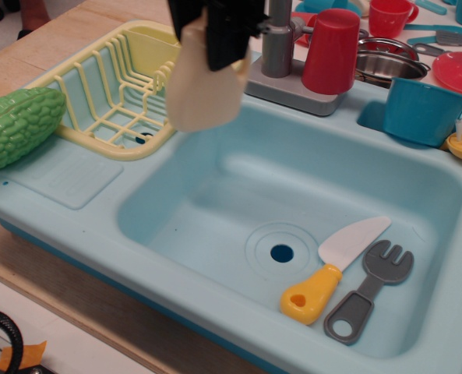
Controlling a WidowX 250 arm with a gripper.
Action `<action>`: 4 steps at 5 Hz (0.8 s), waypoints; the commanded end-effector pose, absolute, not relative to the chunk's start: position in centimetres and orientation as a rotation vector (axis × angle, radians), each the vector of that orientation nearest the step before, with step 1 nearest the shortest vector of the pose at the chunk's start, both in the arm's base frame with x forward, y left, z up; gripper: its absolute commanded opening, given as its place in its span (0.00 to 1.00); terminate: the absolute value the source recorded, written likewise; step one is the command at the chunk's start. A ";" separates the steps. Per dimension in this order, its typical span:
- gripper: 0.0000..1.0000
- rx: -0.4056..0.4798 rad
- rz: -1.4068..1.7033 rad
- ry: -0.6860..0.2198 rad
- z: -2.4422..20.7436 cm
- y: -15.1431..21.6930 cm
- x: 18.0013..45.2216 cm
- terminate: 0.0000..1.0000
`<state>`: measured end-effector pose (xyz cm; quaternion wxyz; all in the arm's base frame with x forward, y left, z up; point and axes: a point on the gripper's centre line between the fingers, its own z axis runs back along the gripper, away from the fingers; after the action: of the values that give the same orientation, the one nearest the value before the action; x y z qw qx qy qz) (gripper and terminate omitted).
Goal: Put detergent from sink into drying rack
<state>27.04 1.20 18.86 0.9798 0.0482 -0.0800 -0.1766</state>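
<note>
Toy kitchen, sink (215, 195), drying rack (106, 93)

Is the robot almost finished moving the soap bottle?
Partly. The detergent is out of the sink, held up in the gripper near the drying rack edge. Left: carry it over the rack and let go.

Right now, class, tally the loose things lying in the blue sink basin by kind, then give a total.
Knife: 1
Fork: 1
Total: 2
The detergent hangs in the tool above the sink, so it is not counted.
</note>
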 end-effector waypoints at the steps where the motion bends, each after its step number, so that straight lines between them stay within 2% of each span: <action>1: 0.00 0.145 -0.316 -0.244 20.2 4.4 27.2 0.00; 2: 0.00 0.155 -0.326 -0.275 19.3 6.2 27.7 0.00; 3: 1.00 0.155 -0.326 -0.275 19.3 6.2 27.7 0.00; 4: 1.00 0.155 -0.326 -0.275 19.3 6.2 27.7 0.00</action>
<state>27.69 6.00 18.49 0.9763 0.0696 -0.1243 -0.1631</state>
